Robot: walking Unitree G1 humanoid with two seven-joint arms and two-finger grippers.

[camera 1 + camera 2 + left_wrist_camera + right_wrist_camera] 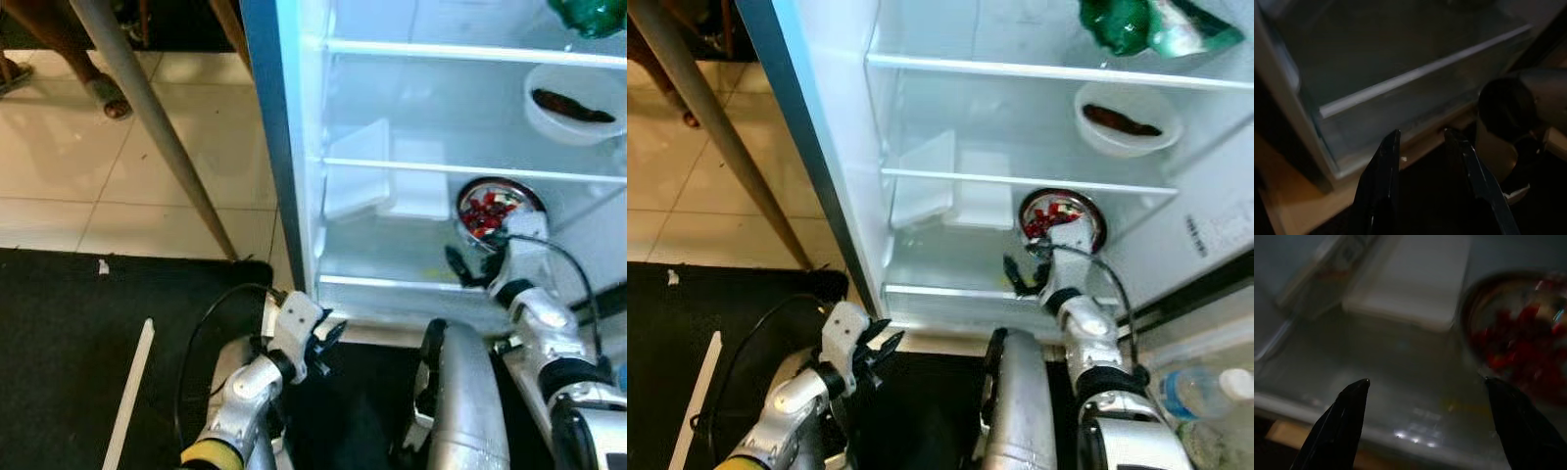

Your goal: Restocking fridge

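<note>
— On the far left, what is seen?

— A slanted table leg (157, 127) is seen over pale floor tiles (59, 147), with a black mat (69, 343) below it. The left gripper (328, 343) is held low over the mat, just short of the open fridge (823, 147); its fingers (1383, 166) are parted a little and nothing is held between them.

— And inside the fridge?

— A white tray (985, 201) is lying at the back of the bottom shelf (950, 264), and a steel bowl of red pieces (1063, 215) has been set just beside it on the right. One shelf up, a white bowl (1127, 117) with something dark in it is placed, and a green bag (1146, 24) is seen on the shelf above that.

— How is the right gripper held?

— The right gripper (1029, 269) is spread wide and empty at the front of the bottom shelf, just beside the steel bowl, which appears to be released.

— How much of the task is judged done?

— Several items are already stocked. A water bottle (1205, 392) is seen in the door rack, at the far right, so it is probably already loaded.

— What room is left?

— Bare shelf is offered in front of the tray. The shelf's front lip and the shelf above must be cleared when the arm is drawn out.
</note>
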